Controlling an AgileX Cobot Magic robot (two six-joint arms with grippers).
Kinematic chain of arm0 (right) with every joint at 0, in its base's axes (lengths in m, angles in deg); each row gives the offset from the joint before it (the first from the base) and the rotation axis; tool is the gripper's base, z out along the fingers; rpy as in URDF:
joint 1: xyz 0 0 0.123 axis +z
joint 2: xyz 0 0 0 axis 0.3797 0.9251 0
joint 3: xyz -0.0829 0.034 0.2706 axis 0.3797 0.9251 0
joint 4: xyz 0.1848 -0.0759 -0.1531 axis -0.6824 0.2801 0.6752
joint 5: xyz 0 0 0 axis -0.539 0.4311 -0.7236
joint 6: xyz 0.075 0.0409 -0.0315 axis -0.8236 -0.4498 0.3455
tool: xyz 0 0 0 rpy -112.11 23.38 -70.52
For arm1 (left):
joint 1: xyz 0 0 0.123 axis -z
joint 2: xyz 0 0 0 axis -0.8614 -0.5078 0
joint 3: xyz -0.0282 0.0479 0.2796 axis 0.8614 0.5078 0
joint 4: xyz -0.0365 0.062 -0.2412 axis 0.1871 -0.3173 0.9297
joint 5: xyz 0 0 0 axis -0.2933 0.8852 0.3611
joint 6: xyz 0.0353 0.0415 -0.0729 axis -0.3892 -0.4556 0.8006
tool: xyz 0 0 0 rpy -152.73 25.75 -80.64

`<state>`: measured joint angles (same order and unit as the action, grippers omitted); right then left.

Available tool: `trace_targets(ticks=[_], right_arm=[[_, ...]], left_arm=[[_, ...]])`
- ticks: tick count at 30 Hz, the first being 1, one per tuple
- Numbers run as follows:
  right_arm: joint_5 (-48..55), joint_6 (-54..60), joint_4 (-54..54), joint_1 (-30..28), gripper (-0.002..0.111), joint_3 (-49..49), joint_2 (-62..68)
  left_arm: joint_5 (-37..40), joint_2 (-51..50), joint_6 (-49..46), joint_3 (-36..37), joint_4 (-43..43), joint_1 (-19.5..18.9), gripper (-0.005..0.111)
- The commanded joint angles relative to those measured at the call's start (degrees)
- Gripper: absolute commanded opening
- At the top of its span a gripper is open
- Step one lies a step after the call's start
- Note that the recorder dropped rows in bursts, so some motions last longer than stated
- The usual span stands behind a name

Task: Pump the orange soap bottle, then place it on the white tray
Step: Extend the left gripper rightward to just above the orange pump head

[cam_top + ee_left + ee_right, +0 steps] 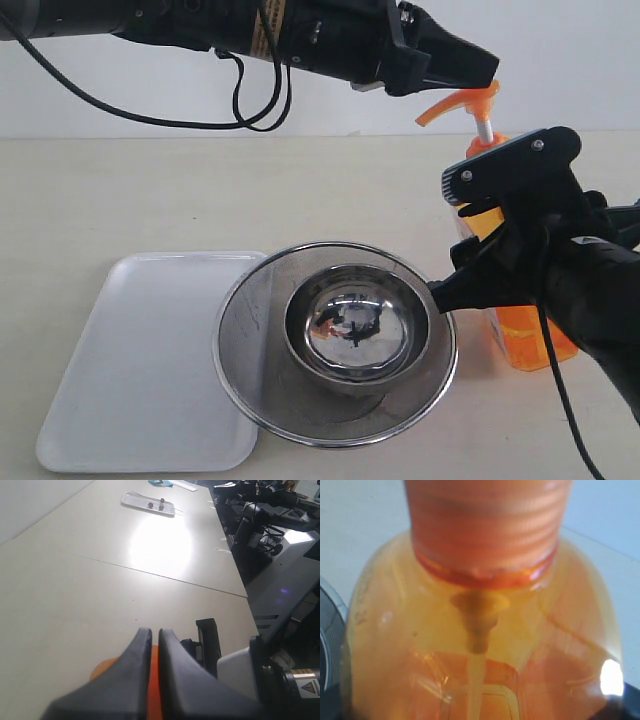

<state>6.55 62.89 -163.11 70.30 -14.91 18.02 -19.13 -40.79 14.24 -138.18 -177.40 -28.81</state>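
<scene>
White tray lower left; strainer centre. Orange soap bottle upright at right edge, off tray. Smooth plastic w/ liquid: prob. slippery, bottom-heavy, walls give, so hold mid-body. Right gripper fingers wide astride it, contact unclear. Left gripper upper right, fingers nearly together over pump head.

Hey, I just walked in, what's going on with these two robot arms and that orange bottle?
The right gripper appears clamped around the orange soap bottle, which stands upright on the table beside the steel strainer with bowl. The left gripper, jaws together, hangs just above the bottle's pump head, placed to press it; I can't tell whether it touches. The white tray lies on the strainer's other side, and the bottle is not on it yet.
</scene>
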Motion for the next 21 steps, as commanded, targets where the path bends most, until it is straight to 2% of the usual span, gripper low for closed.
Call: trace_targets(ticks=[1, 21], right_arm=[[-0.34, 0.87, 1.13, -0.04, 0.000, -0.32, 0.03], [-0.34, 0.87, 1.13, -0.04, 0.000, -0.32, 0.03]], left_arm=[[-0.85, -0.56, 0.68, 0.01, -1.19, 0.39, 0.005], [-0.85, -2.75, 0.68, 0.01, -1.19, 0.39, 0.005]])
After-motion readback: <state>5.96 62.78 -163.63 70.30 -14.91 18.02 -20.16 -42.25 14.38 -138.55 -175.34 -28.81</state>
